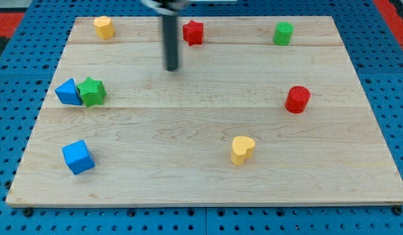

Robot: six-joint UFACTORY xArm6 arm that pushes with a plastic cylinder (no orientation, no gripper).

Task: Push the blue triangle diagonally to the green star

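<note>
Blue triangle (68,92) touches the green star (92,91), frame's left, on the pale wood-grain bench (201,163); my tip (172,68) stands well apart, no fingers.

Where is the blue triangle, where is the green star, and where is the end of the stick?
blue triangle (68,92), camera view, on its top face.
green star (92,91), camera view, on the middle of its top.
my tip (172,68), camera view, on the rod's very bottom end, well right of both blocks.

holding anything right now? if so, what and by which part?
Nothing is held. My tip stands on bare board, apart from every block. The blue triangle already touches the green star, well off to the view's left.
</note>
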